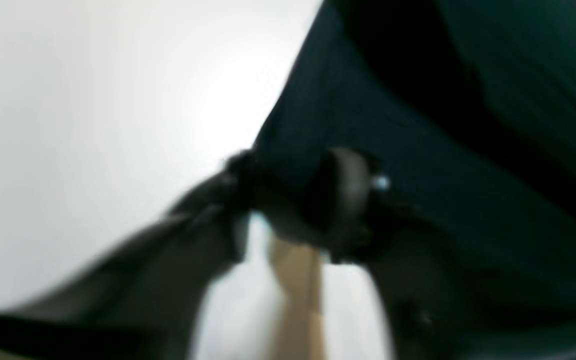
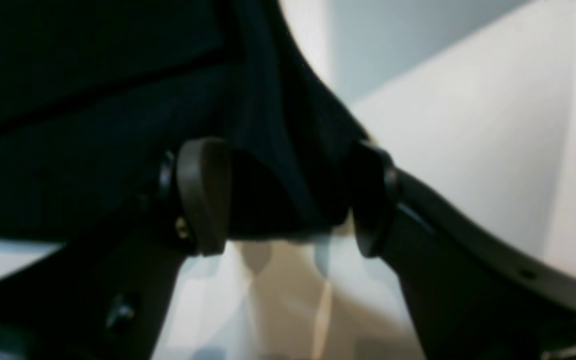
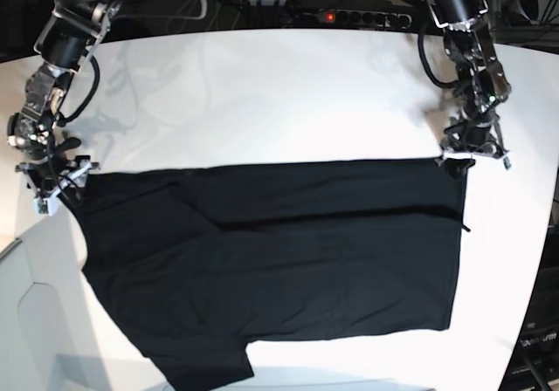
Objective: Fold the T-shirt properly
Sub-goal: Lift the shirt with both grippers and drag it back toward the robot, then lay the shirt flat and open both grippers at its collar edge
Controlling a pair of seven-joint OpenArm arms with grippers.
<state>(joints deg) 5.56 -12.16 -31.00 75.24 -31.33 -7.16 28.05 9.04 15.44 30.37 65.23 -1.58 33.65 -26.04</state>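
On the white table [image 3: 288, 94] the T-shirt [image 3: 279, 260] lies spread flat, plain black side up, filling the near half of the surface. Both arms are set to grip its far edge at the two corners: left gripper [image 3: 456, 162] at the corner on the base view's right, right gripper [image 3: 59, 184] at the corner on that view's left. Left wrist view is blurry, but the left claw looks nearly closed with black cloth between its pads. Right wrist view shows the right claw's pads set partly apart with a bunched fold of cloth between them, so not a grip yet. Likely step: lift this edge and carry it toward the near edge. To do it well, raise both corners together, keep the edge taut and level, avoid dragging. The long axis runs left-right across the table; one sleeve [image 3: 205, 369] sticks out at near-left, so the neck probably points left, can't confirm.
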